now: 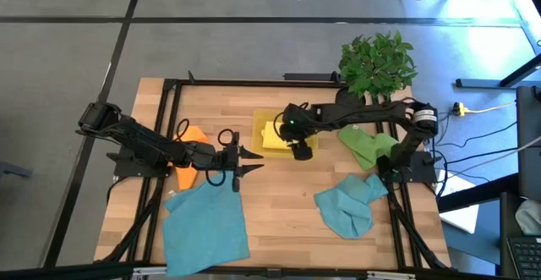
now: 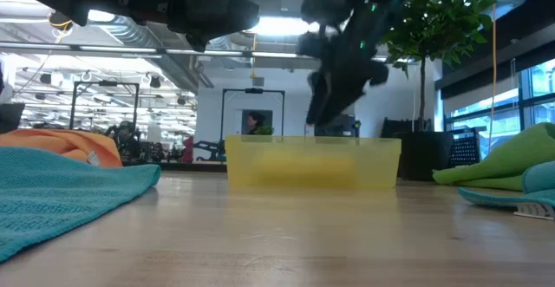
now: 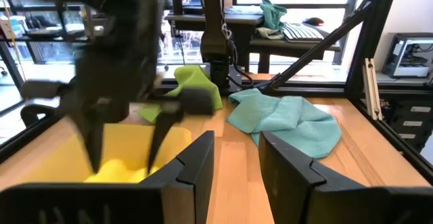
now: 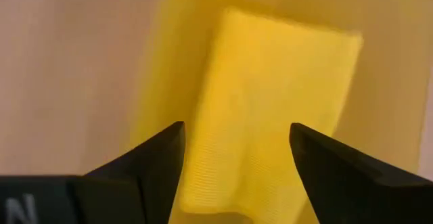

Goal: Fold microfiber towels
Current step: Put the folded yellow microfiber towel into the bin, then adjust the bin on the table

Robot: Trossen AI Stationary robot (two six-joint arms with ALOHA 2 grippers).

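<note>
- The right end effector (image 4: 237,163) hangs over the translucent yellow bin (image 1: 260,121) at the back middle of the surface (image 1: 287,200), its fingers spread wide and holding nothing; the folded yellow towel (image 4: 270,109) lies flat in the bin right below it.
- The left end effector (image 3: 237,163) is above the surface just left of the bin, fingers partly apart with nothing between them.
- Towels, counted: five — one yellow in the bin, one orange (image 1: 191,145) under the left arm, one large teal-blue towel (image 1: 207,225) spread at the front left, a second crumpled teal-blue towel (image 1: 347,208) at the front right, and one green towel (image 1: 365,145) bunched near the right arm's base.
- One bin and one potted plant (image 1: 379,60) at the back right corner.
- Handling, as a judgement: the cloths look light, soft and limp — they would sag and bunch rather than hold shape, and the pile should give good grip.
- Likely best taken by pinching a corner or hem edge; the spread teal-blue towel offers the clearest corners.
</note>
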